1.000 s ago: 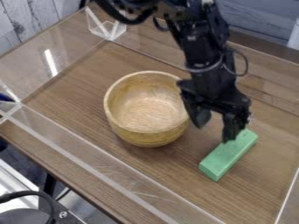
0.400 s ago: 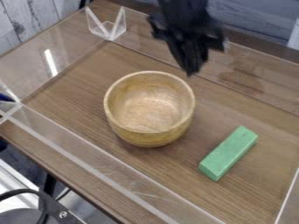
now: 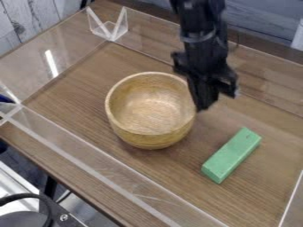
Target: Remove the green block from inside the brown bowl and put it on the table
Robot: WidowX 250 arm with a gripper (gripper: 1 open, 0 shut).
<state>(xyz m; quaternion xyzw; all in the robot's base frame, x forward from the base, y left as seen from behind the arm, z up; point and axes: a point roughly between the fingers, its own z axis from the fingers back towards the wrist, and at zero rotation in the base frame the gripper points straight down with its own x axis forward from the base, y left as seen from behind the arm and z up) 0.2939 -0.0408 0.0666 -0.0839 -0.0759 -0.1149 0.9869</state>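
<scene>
The green block [image 3: 231, 155] still lies on the surface [image 3: 106, 164] beside the brown bowl [image 3: 151, 109], empty hand [image 3: 208, 99] now lowering beside the bowl's rim: task looks unfinished.

Bare worktop [image 3: 119, 173] lies open in front of the brown bowl [image 3: 151, 110] and green block [image 3: 231, 155], while clear acrylic walls [image 3: 71, 164] and the gripper [image 3: 208, 99] beside the bowl's rim obstruct passage.

- I count one round, light tan wooden bowl [image 3: 151, 110] with ribbed sides.
- I see one flat, bright green rectangular block [image 3: 231, 155].
- One brown wood-grain bench [image 3: 106, 168] with clear acrylic walls.
- One black robot arm carrying a single claw [image 3: 207, 99].
- One small clear acrylic stand [image 3: 108, 24].
</scene>
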